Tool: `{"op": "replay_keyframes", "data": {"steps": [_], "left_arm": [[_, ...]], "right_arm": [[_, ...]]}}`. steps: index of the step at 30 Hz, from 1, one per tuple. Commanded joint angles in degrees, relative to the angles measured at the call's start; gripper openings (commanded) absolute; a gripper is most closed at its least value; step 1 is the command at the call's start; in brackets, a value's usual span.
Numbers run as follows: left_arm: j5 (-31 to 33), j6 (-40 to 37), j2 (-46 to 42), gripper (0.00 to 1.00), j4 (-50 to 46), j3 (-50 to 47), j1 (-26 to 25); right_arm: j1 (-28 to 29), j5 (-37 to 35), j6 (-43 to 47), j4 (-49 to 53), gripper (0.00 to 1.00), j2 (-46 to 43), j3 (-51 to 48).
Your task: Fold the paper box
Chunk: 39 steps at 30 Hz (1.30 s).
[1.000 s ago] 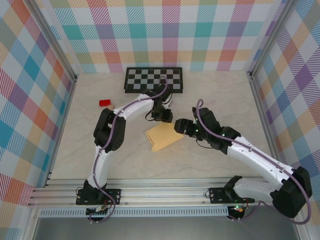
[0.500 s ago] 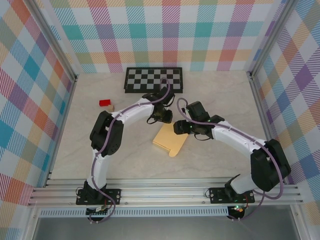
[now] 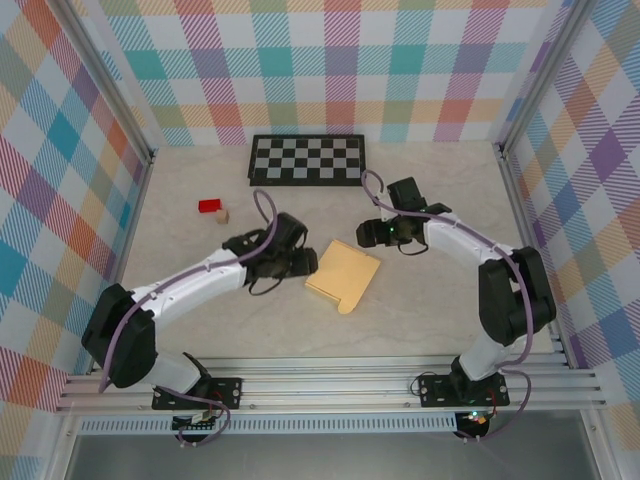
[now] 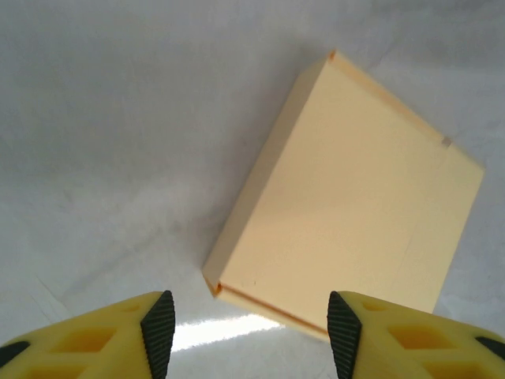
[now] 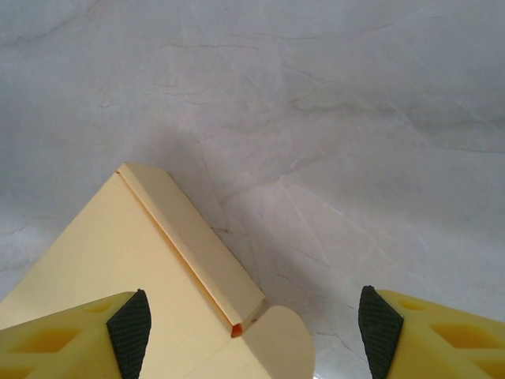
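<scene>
The paper box (image 3: 343,276) lay flat near the middle of the counter (image 3: 440,310), a closed tan-yellow rectangle turned at an angle to the counter's edges. One of its corners pointed toward the far edge and another toward the near edge.

The left claw (image 3: 306,262) sat just beside the box's left side, low over the counter. In the left wrist view its yellow fingers (image 4: 118,335) with black pads stood well apart, and nothing was between them. The box's nearest corner lay just ahead of the gap, untouched.

The right claw (image 3: 372,235) hung near the box's far right corner. In the right wrist view its jaws were spread wide and held nothing. Below them, the box's corner with a folded side strip and a rounded tab (image 5: 276,339) lay toward the left finger, while bare marbled counter lay under the right one. Whether either claw touched the cardboard could not be told from the top view.

A black-and-white checkerboard (image 3: 307,160) lay flat at the middle of the counter's far edge. A small red block (image 3: 210,206) and a tiny tan cube (image 3: 223,215) sat just beside each other toward the left edge, well apart from the box.
</scene>
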State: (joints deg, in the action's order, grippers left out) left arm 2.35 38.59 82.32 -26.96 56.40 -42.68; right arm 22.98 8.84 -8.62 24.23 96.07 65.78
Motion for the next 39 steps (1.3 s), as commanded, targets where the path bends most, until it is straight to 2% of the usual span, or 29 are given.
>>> {"op": "replay_keyframes", "data": {"steps": [1, 3, 8, 11, 19, 22, 26, 29, 33, 39], "left_arm": [[-1.23, 11.7, -0.99, 0.61, 13.97, -5.16, -2.15], [-0.9, 14.55, 0.76, 0.64, 17.18, -6.18, -2.89], [-0.2, 18.47, 6.32, 0.64, 23.14, -6.5, -3.96], [1.7, 16.78, 9.41, 0.64, 22.18, -4.05, -3.42], [1.48, 10.66, 16.7, 0.6, 18.27, 4.51, 0.92], [0.71, 7.33, 19.1, 0.58, 16.49, 8.31, 3.02], [2.58, 2.56, 18.07, 0.58, 11.59, 12.72, 5.5], [4.59, 0.43, 14.15, 0.6, 3.6, 14.53, 5.94], [1.64, 0.82, 9.84, 0.63, -5.43, 13.09, 4.42], [-0.39, 5.9, 5.09, 0.63, -0.04, 2.33, -2.46]], "right_arm": [[0.22, 5.47, 2.98, 2.61, 0.72, 3.43, 2.49], [0.21, 7.12, 2.59, 2.26, 0.7, 4.98, 2.83], [0.21, 10.67, 0.1, -0.45, 0.68, 4.7, -0.55], [0.17, 12.03, -1.57, -1.08, 0.67, 3.78, -3.28], [0.84, 14.23, -6.14, -1.46, 0.66, -0.1, -8.85], [1.01, 11.54, -8.84, -0.83, 0.66, -1.34, -9.22], [0.99, 5.05, -13.44, 2.54, 0.66, -2.86, -8.24], [1.16, 2.8, -16.03, 5.52, 0.65, -4.4, -7.95], [3.48, 0.38, -16.69, 8.85, 0.65, -8.5, -9.1], [5.81, 1.54, -17.04, 9.0, 0.65, -10.98, -12.19]]}}
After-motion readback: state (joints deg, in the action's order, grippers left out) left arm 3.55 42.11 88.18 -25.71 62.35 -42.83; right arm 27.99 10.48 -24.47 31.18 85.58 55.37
